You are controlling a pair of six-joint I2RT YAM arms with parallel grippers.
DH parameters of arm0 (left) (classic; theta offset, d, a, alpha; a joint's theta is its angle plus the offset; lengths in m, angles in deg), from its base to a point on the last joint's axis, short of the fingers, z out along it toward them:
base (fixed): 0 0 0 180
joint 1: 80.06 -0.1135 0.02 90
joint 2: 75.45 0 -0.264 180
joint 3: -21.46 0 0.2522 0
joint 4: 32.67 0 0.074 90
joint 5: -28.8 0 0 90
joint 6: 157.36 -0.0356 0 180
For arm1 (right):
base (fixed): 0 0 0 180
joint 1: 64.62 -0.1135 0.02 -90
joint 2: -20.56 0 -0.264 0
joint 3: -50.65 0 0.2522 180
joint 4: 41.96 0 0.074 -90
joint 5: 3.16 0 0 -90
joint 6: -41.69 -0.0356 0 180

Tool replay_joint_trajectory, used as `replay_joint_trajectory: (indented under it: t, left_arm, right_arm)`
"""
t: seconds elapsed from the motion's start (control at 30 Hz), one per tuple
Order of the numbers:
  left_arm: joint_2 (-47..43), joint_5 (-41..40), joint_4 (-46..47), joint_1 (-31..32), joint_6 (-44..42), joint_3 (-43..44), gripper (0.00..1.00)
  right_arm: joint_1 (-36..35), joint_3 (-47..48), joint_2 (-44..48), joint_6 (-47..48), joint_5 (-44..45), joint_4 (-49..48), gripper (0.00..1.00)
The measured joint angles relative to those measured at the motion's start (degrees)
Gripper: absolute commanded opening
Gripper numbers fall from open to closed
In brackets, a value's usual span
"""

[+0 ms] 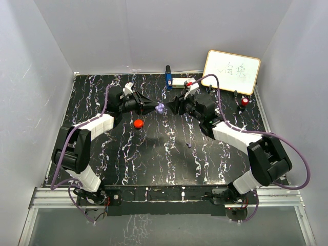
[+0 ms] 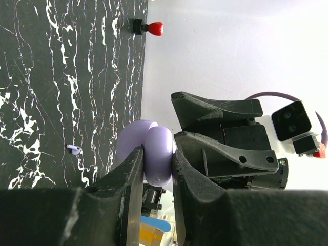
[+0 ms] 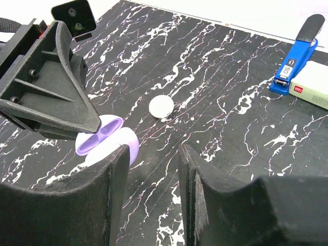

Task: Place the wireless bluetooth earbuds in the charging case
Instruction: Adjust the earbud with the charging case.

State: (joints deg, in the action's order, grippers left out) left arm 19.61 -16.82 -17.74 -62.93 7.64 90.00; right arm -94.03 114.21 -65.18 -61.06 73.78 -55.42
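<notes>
I'm looking down on the black marbled table (image 1: 154, 164), both arms reaching toward its far middle, their heads nearly meeting. A whiteboard (image 1: 231, 72) is leaning at the far right corner. A white box (image 3: 313, 84) and a blue stapler (image 3: 296, 57) are lying side by side along the back edge.

The left gripper (image 1: 154, 107) is clamping the purple charging case (image 2: 156, 151) between its fingers and holding it clear of the table. In the right wrist view the case is standing open, its two sockets showing, and I'm seeing nothing seated in them. The right gripper (image 3: 152, 159) is hovering just beside the case with its jaws partly spread and nothing between them.

A red puck (image 1: 138, 123) is sitting on the table near the left gripper, and a white puck (image 3: 161, 105) is lying a little past the case. A red-capped object (image 1: 245, 101) is standing near the whiteboard.

One tiny purple earbud (image 2: 74, 149) is lying on the table, apart from the case. I'm unable to pick out the other earbuds.
</notes>
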Motion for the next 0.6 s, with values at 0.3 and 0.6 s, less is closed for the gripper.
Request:
replay_joint_trajectory:
  t: [0.3, 0.6]
  left_arm:
    - [0.00, 0.02, 0.02, 1.03, 0.00, 0.00, 0.00]
    - [0.00, 0.02, 0.02, 1.75, 0.04, 0.09, 0.00]
  right_arm:
    - [0.00, 0.02, -0.24, 0.22, -0.22, 0.07, 0.39]
    - [-0.09, 0.02, -1.42, 0.24, -0.83, 0.09, 0.39]
